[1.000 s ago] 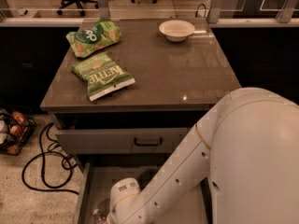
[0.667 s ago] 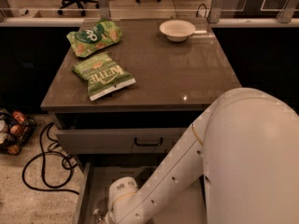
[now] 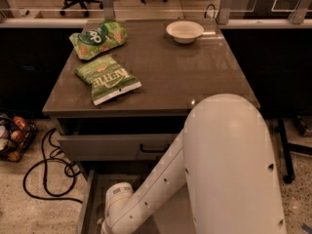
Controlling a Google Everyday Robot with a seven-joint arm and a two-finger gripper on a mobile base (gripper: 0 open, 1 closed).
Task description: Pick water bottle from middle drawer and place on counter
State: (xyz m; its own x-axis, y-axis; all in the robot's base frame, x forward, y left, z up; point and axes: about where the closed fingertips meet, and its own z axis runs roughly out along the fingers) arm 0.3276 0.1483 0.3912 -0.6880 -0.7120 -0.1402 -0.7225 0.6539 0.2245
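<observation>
The counter (image 3: 165,77) is the glossy grey-brown top of the cabinet. Below it the middle drawer (image 3: 87,204) is pulled out, with part of its grey floor and left wall showing. My white arm (image 3: 146,194) reaches down into this drawer. Its wrist (image 3: 116,201) is low over the drawer floor. My gripper is below the wrist, past the bottom edge of the view, so I do not see it. The water bottle is hidden or out of view.
Two green chip bags (image 3: 97,37) (image 3: 108,78) lie on the counter's left, and a white bowl (image 3: 184,31) at its back right. A shut drawer front with a black handle (image 3: 152,148) sits above the open drawer. A basket (image 3: 12,138) and cables (image 3: 48,177) lie on the floor to the left.
My arm's large white shell has swung further left and now covers less of the view. The wrist has shifted slightly left inside the drawer.
</observation>
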